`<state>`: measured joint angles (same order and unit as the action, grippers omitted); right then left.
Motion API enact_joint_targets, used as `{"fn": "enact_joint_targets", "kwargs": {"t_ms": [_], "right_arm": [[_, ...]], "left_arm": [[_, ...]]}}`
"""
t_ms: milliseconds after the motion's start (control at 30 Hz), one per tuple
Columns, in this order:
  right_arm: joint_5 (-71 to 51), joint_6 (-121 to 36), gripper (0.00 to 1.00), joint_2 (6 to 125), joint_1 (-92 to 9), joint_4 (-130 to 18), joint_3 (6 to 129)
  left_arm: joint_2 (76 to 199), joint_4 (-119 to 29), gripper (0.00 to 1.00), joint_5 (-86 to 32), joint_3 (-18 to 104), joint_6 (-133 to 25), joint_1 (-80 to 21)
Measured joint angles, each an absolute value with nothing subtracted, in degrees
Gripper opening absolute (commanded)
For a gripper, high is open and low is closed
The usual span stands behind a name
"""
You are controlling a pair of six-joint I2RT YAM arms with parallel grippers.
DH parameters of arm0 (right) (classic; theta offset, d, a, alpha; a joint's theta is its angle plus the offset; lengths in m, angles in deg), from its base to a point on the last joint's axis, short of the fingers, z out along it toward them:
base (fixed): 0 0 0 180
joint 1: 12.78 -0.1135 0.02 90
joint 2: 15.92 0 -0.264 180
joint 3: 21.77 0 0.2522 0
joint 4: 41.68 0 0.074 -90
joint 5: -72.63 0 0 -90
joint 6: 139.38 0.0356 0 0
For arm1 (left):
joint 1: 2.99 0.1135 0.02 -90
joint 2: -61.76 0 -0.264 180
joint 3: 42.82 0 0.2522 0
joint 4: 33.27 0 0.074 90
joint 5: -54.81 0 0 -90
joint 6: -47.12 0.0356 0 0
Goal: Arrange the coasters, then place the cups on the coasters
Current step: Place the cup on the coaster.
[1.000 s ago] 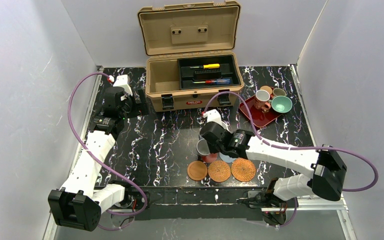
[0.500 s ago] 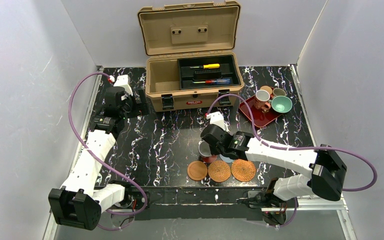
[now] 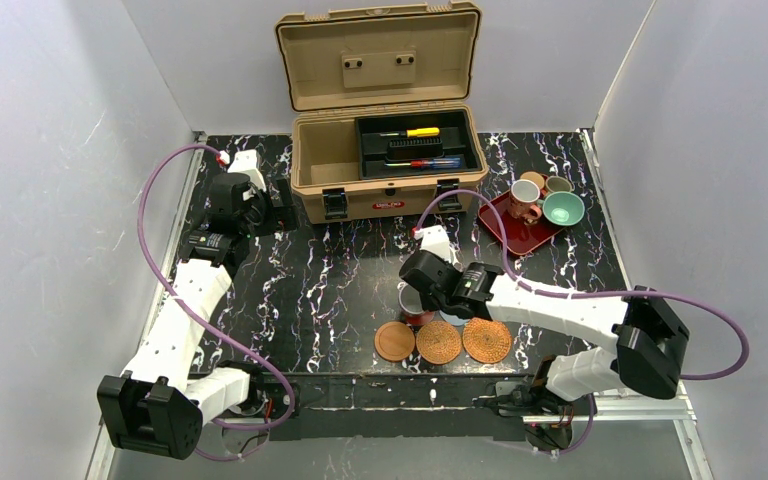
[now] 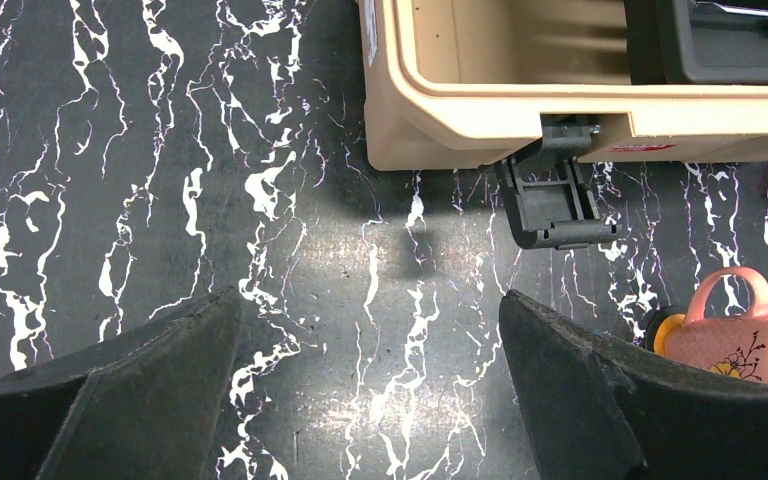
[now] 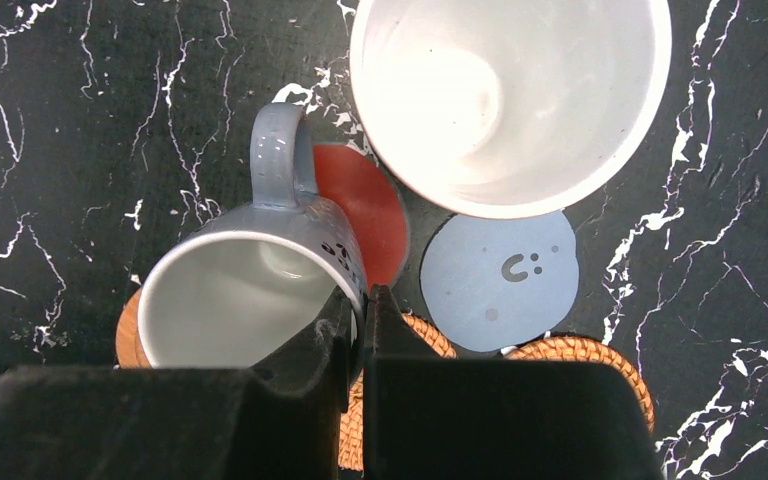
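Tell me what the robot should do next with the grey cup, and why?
Probably centre the grey cup over the red coaster and lower it flat. The right pincer is shut on the cup's rim, the cup looks tilted, and it covers only part of that coaster.

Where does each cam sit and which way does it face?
Top: fixed above and behind the bases, looking down on the table; left arm and right arm show whole.
Left wrist: on the left hand, facing down at the toolbox front and latch; its open fingers show.
Right wrist: on the right hand, facing down at the grey mug it pinches by the rim; its fingers show.
Shared: top and left wrist both show the toolbox; top and right wrist, the grey mug.
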<state>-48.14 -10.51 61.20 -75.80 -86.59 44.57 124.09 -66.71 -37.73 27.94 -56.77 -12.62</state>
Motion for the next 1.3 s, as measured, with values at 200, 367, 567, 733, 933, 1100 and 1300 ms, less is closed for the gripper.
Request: {"fn": "enact_joint_targets", "kwargs": {"t_ms": [200, 367, 567, 733, 933, 1100, 1300], "right_arm": [[-48.64, -10.03, 0.01, 61.81, -75.8, -87.03, 44.57], [-48.79, -9.28, 0.01, 62.36, -75.8, -87.16, 44.57], [-48.97, -8.91, 0.01, 62.62, -75.8, -87.64, 44.57], [-49.34, -8.56, 0.01, 62.8, -75.8, -87.9, 44.59], [-50.01, -7.91, 0.01, 63.1, -75.8, -88.19, 44.72], [-50.26, -7.53, 0.01, 63.21, -75.8, -88.34, 44.81], [-50.39, -7.51, 0.04, 64.04, -75.8, -88.54, 45.6]], "left_arm": [[124.11, -66.71, 0.99, -37.73, 27.94, -56.77, -12.62], [124.11, -66.71, 0.99, -37.75, 27.94, -56.77, -12.62], [124.11, -66.71, 0.99, -37.73, 27.94, -56.77, -12.62], [124.11, -66.71, 0.99, -37.73, 27.94, -56.77, -12.62], [124.11, -66.71, 0.99, -37.73, 27.94, -56.77, -12.62], [124.11, -66.71, 0.99, -37.73, 27.94, -56.77, -12.62], [124.11, -66.71, 0.99, -37.73, 27.94, -56.77, -12.62]]}}
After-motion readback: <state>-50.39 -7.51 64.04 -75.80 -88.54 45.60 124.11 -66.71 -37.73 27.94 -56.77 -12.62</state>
